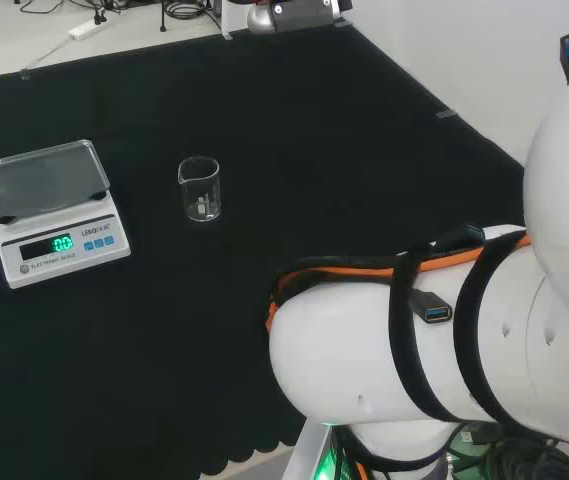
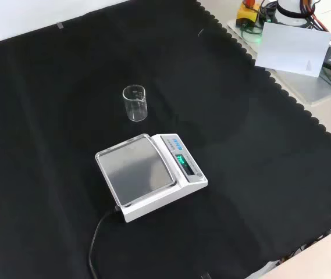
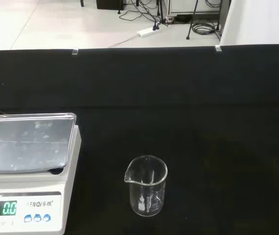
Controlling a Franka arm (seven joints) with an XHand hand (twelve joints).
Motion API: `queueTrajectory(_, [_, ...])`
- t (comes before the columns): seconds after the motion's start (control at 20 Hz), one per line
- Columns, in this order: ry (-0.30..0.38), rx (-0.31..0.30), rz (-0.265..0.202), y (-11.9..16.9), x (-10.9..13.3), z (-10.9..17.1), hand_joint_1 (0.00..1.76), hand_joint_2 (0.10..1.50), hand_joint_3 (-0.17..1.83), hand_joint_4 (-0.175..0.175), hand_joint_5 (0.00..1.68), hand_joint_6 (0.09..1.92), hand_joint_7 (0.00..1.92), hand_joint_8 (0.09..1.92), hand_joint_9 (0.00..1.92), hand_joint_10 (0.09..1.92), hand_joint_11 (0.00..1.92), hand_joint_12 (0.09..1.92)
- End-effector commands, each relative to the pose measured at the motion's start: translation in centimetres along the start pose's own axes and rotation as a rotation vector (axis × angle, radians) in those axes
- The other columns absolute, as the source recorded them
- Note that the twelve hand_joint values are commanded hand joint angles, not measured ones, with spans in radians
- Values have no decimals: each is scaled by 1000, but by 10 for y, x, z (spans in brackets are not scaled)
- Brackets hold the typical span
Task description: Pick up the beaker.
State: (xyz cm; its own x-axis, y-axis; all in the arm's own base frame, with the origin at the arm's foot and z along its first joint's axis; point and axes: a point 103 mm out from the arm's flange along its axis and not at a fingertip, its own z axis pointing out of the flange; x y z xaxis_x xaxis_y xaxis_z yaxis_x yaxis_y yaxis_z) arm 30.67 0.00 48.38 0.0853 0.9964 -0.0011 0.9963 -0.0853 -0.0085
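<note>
Beaker (image 1: 199, 189) upright, empty, on black surface (image 1: 294, 130) just right of scale (image 1: 52, 211) in head view; clear and light, easily tipped or knocked against scale; hand's state impossible to tell.

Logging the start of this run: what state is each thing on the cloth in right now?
beaker: upright on the black cloth, looks empty, nothing touching it, standing apart from the scale.
scale: switched on, green display lit, pan bare, cable plugged in.
black cloth: lying flat over the bench.
</note>
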Motion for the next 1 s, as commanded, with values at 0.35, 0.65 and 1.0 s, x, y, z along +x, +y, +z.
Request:
queueTrajectory(0.35, [22,14,9,25,30,23,602,600,318,0,236,145,195,723,331,856,152,1553])
queueTrajectory(0.65, [38,78,15,77,28,79,631,597,306,28,260,140,185,718,334,858,155,1560])
queueTrajectory(1.0, [0,196,-26,132,36,157,670,590,295,39,264,127,185,716,339,859,163,1566])
